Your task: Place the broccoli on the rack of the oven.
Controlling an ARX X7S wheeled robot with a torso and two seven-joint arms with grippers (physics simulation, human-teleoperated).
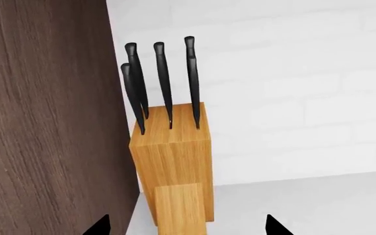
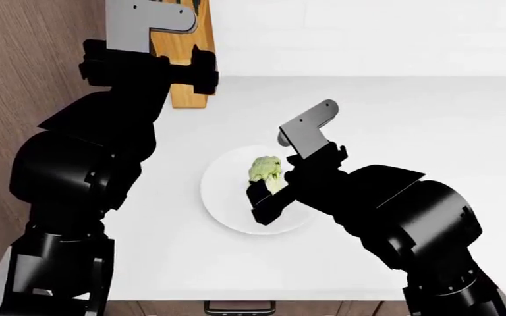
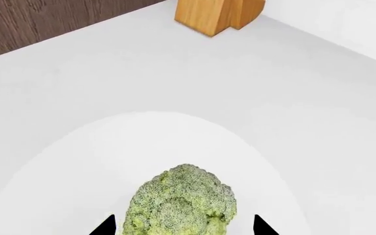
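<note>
The broccoli [image 2: 265, 170], a bumpy light-green floret, sits on a round white plate [image 2: 222, 204] on the smooth white counter [image 2: 394, 118]. The right gripper [image 2: 267, 197] is at the floret, its dark jaws apart with one tip on each side of the crown; whether they touch it I cannot tell. The left gripper [image 1: 186, 229] hangs with jaws apart just before a wooden knife block [image 1: 173, 156] holding slim black handles, beside a brown wood-grain panel [image 1: 44, 122].

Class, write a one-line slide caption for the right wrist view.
Right gripper, fingers apart, flanks the broccoli on a white plate; a wooden knife block stands beyond.
</note>
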